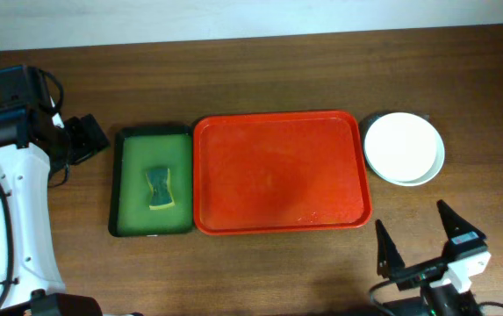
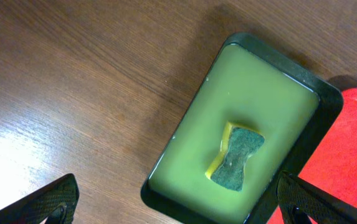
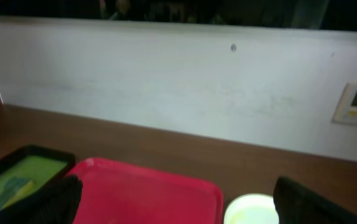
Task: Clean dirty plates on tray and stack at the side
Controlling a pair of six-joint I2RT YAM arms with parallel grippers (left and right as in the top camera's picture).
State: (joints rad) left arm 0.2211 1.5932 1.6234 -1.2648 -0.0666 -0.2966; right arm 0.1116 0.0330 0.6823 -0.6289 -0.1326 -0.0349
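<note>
The red tray (image 1: 277, 171) lies in the middle of the table with no plates on it. It also shows in the left wrist view (image 2: 349, 155) and the right wrist view (image 3: 147, 193). The plates (image 1: 402, 145) sit stacked to the right of the tray, a white one on top, and no smear shows. The stack shows in the right wrist view (image 3: 253, 210). My left gripper (image 1: 86, 138) (image 2: 178, 208) is open and empty above the table just left of the green tray. My right gripper (image 1: 422, 239) (image 3: 187, 205) is open and empty, in front of the plate stack.
A dark green tray (image 1: 132, 175) (image 2: 259, 93) with a pale green floor stands against the red tray's left side. It holds a green and yellow sponge (image 1: 160, 189) (image 2: 237, 158). A white wall (image 3: 178, 81) runs along the table's far edge.
</note>
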